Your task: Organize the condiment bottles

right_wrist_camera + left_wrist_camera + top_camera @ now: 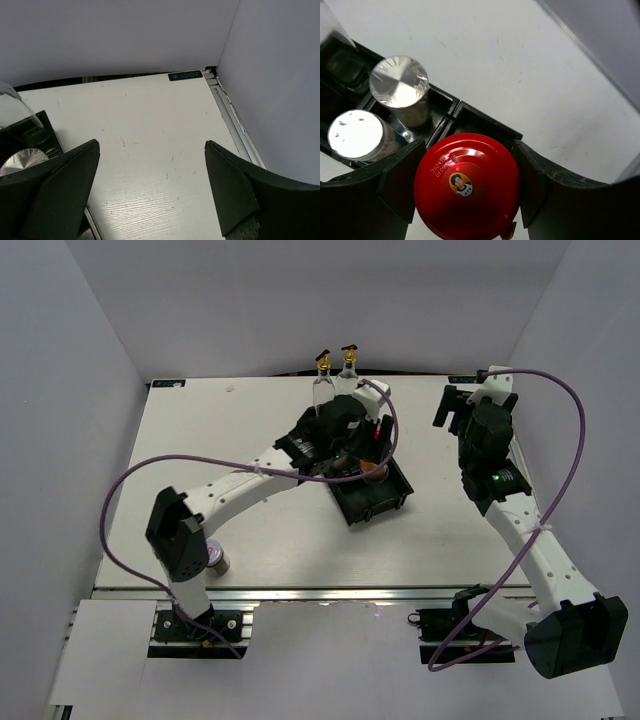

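My left gripper [468, 145] is shut on the red cap of the dark jar [467, 185], one finger pressed to each side of it. It holds the jar at the end compartment of the black tray [485, 125]; I cannot tell whether the jar rests inside. Two silver-lidded shaker jars [399, 82] [355, 134] stand in the tray's middle compartments. Two tall glass bottles with gold spouts [323, 370] [349, 365] stand in the tray's back compartments. Another shaker jar [215, 558] sits by the left arm's base. My right gripper [151, 144] is open over bare table, right of the tray.
The grey side wall [270, 75] and the table's metal edge rail [232, 120] run close to the right gripper. A purple cable [140, 480] loops over the table's left half. The back wall stands just behind the glass bottles.
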